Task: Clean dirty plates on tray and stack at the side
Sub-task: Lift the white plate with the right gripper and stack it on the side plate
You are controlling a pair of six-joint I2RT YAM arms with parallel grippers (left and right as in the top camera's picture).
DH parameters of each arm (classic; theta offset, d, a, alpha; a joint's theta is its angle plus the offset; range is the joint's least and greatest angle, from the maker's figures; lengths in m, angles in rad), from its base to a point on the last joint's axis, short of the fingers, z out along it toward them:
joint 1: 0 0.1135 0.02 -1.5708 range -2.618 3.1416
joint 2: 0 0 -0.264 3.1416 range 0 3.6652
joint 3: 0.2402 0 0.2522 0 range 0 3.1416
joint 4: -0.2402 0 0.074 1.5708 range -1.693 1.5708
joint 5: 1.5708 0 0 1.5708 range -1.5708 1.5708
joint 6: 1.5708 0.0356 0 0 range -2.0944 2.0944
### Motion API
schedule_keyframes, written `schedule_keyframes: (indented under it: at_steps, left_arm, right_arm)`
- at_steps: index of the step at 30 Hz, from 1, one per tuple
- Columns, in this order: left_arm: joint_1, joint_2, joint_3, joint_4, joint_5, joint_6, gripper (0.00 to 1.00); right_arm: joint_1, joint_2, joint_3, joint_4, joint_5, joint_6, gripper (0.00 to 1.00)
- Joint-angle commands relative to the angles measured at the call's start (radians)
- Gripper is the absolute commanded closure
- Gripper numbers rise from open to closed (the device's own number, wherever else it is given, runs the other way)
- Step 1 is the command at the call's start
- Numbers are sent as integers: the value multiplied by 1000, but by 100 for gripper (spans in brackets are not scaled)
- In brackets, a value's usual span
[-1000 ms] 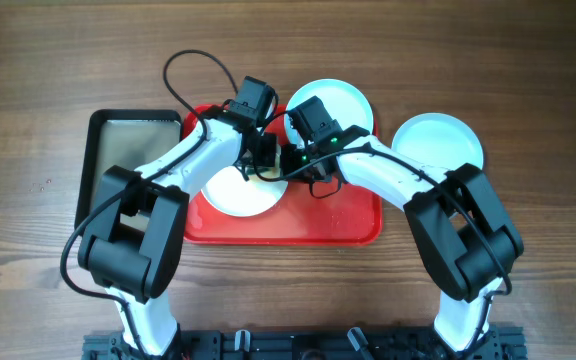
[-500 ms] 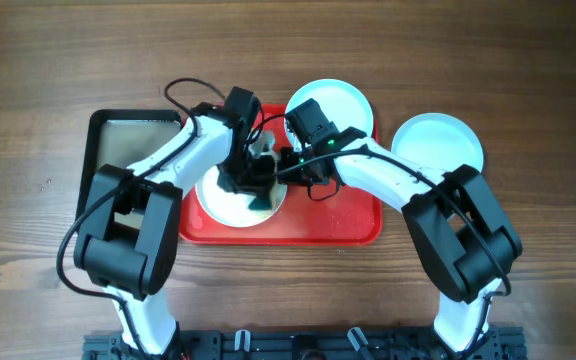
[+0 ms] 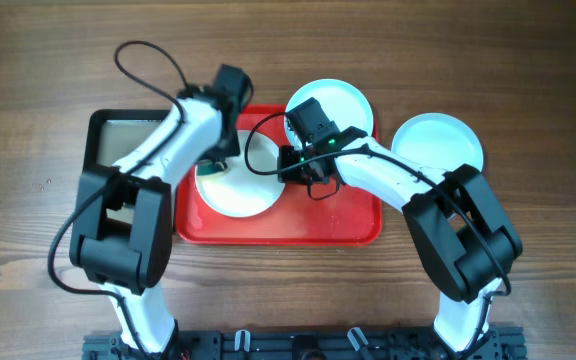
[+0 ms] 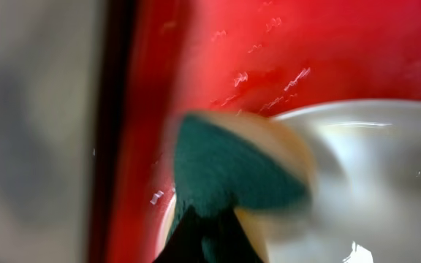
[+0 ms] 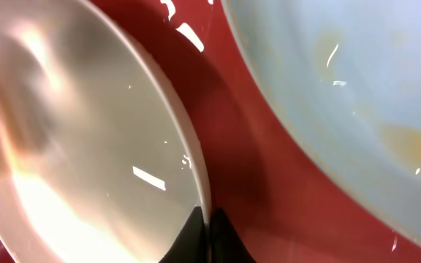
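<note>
Spanning the whole view, a wooden desk [image 3: 528, 60] carries a red tray [image 3: 348, 222], with a black tray [image 3: 98, 150] just beside its left edge. A left plate [image 3: 243, 195] lies on the red tray, a smeared plate [image 3: 348, 100] overlaps its back rim, and a third plate [image 3: 438, 140] sits on the desk to the right. The right jaws pinch the left plate's right rim. The left jaws hold a green sponge [image 4: 232, 172] at its left edge.
</note>
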Motion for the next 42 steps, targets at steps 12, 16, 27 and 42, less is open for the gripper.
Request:
schedule_keyframes:
  at_steps: [12, 16, 27, 42]
  left_arm:
    - [132, 4, 298, -177, 277, 43, 96]
    - [131, 5, 298, -163, 280, 43, 96]
    - [129, 5, 268, -153, 280, 43, 96]
    - [129, 5, 240, -140, 280, 43, 96]
  right_arm:
    - [64, -381, 11, -272, 536, -172, 96]
    - [192, -445, 11, -330, 866, -210, 96]
    - [508, -445, 11, -310, 1652, -340, 96]
    - [545, -445, 10, -197, 1459, -450, 96]
